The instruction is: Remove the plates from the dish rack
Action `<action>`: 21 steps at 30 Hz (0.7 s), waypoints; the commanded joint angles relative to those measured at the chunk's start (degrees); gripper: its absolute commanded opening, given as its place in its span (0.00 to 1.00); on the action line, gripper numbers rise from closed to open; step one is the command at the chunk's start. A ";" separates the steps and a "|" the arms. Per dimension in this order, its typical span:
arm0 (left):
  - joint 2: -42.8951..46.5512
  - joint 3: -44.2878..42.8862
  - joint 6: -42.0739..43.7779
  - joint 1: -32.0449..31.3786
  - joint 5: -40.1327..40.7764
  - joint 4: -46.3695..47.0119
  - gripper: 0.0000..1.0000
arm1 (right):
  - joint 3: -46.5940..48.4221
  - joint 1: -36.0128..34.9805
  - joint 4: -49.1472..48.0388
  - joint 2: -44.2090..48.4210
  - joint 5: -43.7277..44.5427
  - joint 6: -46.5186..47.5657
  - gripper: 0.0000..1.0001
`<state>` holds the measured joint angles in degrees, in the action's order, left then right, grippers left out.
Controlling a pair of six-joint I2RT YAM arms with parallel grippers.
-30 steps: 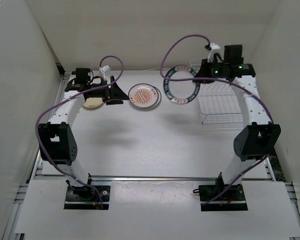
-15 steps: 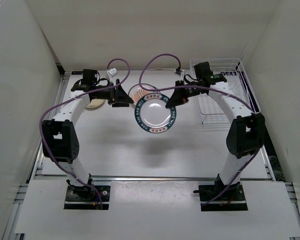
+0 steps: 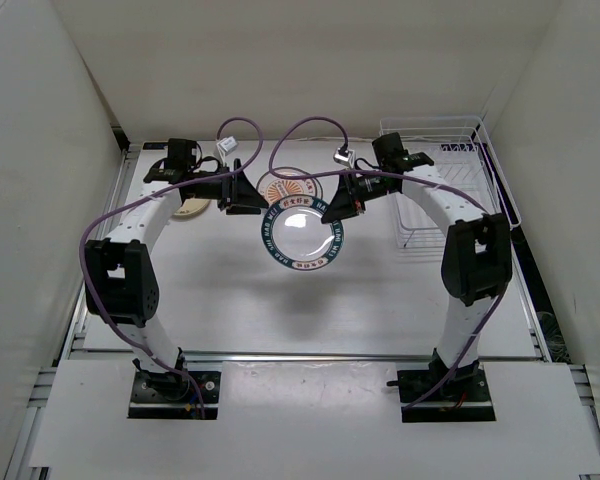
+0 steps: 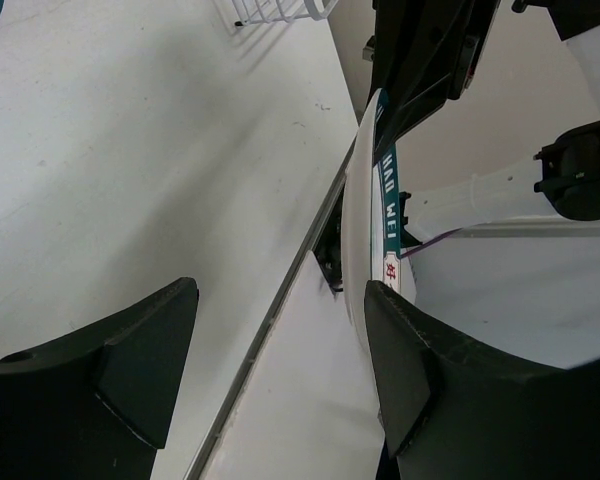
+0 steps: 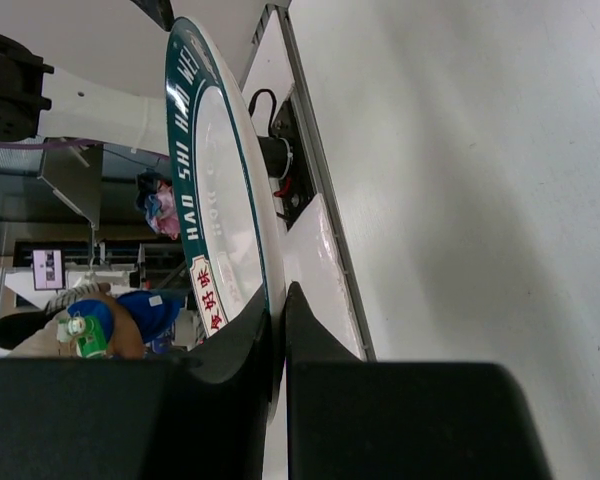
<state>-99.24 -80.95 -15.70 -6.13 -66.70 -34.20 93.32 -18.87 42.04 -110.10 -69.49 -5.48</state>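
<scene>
Plate with the dark blue-green rim (image 3: pixel 302 236) hangs at 7 o'clock from the right tool (image 3: pixel 332 206), which is pinched tight on its rim. In the wrist view both fingers (image 5: pixel 232 348) are closed on the edge and the plate stands almost edge-on. It is held over the middle of the desk (image 3: pixel 230 290), well apart from the dish rack (image 3: pixel 500 190), which sits at 3 o'clock from that tool. Since half a second ago the plate has slid slightly toward 8 o'clock; a second ago it was up beside the rack. The right arm rises from its base and bends back toward 9 o'clock, wrist turned inward. The left tool (image 3: pixel 242 192) gapes wide, gripping nothing, and points toward 3 o'clock. In its wrist view the plate's edge passes just beside one finger (image 4: pixel 405 370) – touching or not, I cannot tell. Orange-centred plate (image 3: pixel 280 188) lies flat at 12 o'clock of the held one, partly hidden – tan plate (image 3: pixel 187 210) at 8 o'clock of the left tool.
</scene>
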 commanded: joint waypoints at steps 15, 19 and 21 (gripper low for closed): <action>0.89 0.97 0.41 -0.29 -9.58 0.80 0.77 | 5.99 -1.51 -2.93 -4.50 -2.31 -0.85 0.00; 0.89 2.02 0.41 -0.81 -10.73 0.80 0.72 | 8.37 -1.52 -2.93 -6.52 -1.79 -0.85 0.00; 0.28 2.02 0.41 -1.60 -11.26 1.32 0.66 | 9.68 -1.52 -2.93 -7.05 -1.18 -0.85 0.00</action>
<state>-99.24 -79.20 -15.97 -6.63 -74.00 -34.26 98.94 -20.23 40.53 -117.36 -67.88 -5.91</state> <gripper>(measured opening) 0.672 0.057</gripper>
